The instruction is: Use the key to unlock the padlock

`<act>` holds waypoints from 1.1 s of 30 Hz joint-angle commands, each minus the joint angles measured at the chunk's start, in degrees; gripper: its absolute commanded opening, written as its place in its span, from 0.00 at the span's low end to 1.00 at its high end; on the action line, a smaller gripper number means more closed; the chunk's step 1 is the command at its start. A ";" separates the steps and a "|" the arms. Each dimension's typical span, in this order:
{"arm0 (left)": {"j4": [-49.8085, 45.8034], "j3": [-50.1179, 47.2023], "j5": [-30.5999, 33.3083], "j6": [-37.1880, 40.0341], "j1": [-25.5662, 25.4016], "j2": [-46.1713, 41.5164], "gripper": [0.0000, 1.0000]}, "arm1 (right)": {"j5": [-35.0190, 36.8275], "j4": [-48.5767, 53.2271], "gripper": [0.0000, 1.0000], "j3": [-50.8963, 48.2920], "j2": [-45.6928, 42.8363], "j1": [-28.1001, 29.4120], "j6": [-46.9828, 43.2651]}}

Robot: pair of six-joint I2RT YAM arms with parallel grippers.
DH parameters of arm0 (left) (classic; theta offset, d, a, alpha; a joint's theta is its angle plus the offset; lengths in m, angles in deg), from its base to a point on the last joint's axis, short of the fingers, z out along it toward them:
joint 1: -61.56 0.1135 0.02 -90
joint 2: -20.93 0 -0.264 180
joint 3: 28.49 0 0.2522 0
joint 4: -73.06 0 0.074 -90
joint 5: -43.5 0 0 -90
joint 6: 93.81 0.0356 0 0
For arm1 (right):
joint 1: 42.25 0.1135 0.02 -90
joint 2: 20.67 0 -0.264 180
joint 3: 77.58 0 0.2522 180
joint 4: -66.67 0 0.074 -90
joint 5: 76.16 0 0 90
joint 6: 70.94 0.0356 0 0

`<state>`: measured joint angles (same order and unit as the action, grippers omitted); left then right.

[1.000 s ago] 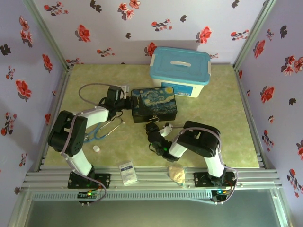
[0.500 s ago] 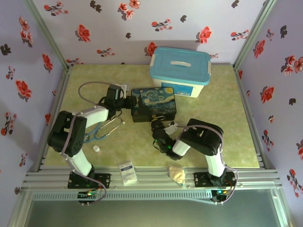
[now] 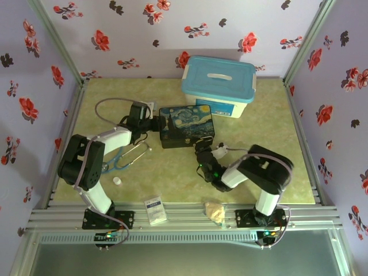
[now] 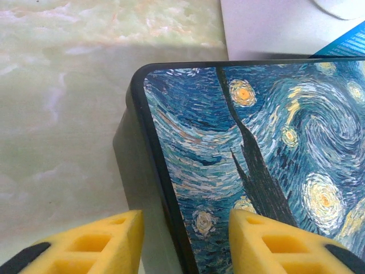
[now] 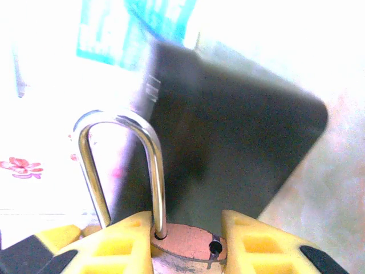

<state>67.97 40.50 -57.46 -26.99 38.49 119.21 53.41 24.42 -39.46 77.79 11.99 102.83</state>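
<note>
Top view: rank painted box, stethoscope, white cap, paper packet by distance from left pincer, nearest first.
1. Painted box, at the tips of the left pincer.
2. Stethoscope, just nearside of it.
3. White cap, front left.
4. Paper packet, front edge.

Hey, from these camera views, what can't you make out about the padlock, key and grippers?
Padlock, right wrist view: lower body and keyhole cut off by the bottom edge and covered by the right gripper.
Shackle, same view: one leg ends behind a finger; locked or not is unclear.
Key, top view: too small to find.
Left gripper, left wrist view: fingers cut by the bottom edge; contact with the box unclear.
</note>
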 commanded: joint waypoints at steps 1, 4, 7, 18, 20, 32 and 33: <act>-9.49 0.90 2.00 1.12 0.74 0.21 0.45 | -1.70 13.73 0.17 -1.42 -8.67 -0.18 -5.69; -10.51 2.35 1.99 0.95 0.75 -0.36 0.48 | -8.99 24.29 0.16 -2.50 -16.51 -2.64 -8.03; -11.99 3.90 1.99 0.94 0.74 -1.26 0.52 | -19.89 36.59 0.16 -1.91 -24.25 -7.22 -13.80; -13.73 8.33 2.96 -0.90 0.74 -5.46 0.67 | -61.58 74.01 0.16 10.13 -32.64 -30.18 -39.42; -13.88 8.20 3.07 -1.50 0.75 -6.89 0.68 | -61.88 78.46 0.17 12.77 -31.54 -30.74 -43.74; -15.08 0.50 2.10 -4.58 -0.03 -19.99 0.71 | -61.46 89.96 0.16 19.42 -18.70 -36.77 -54.73; -15.24 0.01 2.04 -4.71 -0.31 -20.68 0.70 | -61.04 90.31 0.17 19.38 -18.31 -37.02 -55.06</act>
<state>54.02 42.07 -55.10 -30.46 38.57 100.69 -7.64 110.45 -21.87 58.57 -23.94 51.48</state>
